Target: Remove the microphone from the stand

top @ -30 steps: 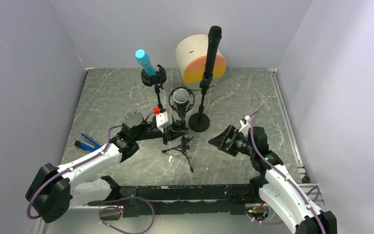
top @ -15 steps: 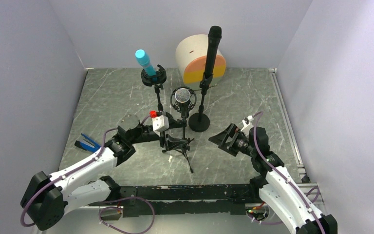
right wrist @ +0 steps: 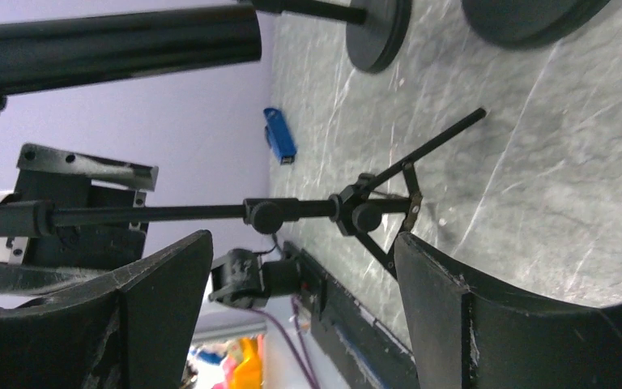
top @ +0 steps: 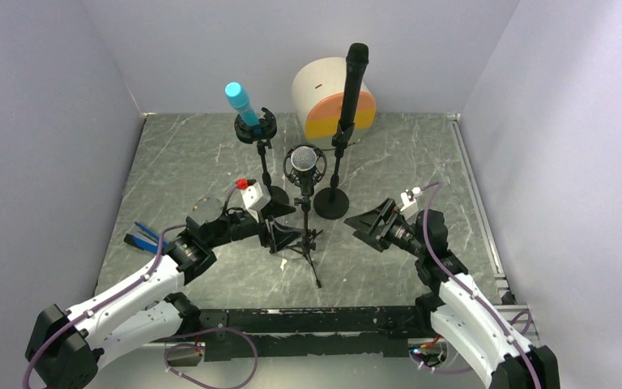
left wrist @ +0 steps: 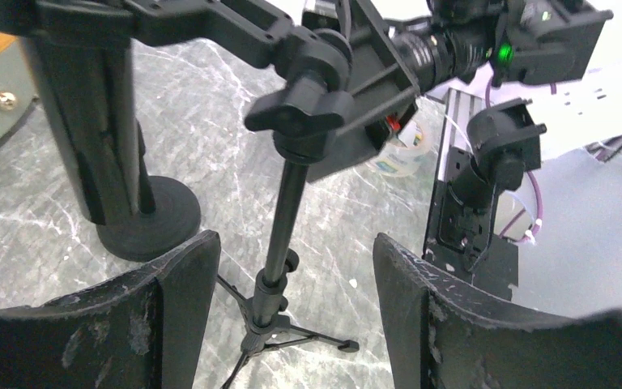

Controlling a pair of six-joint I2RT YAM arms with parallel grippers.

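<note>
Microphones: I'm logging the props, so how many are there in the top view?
3: a blue microphone rear left, a tall black microphone rear right, and a mesh-headed microphone on the centre tripod. None seems hidden.

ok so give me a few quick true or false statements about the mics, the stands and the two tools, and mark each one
1. The blue microphone sits in a ring holder. True.
2. The left tool is shut on the tripod stand. False: it is open, and the stand's pole shows between its fingers untouched.
3. The mesh-headed microphone is mounted on the tripod stand. True.
4. The right tool holds the tall black microphone. False: it is open and empty, low beside the tripod stand.
5. The tall black microphone lies flat on the table. False: it stands upright on a round-based stand.
</note>
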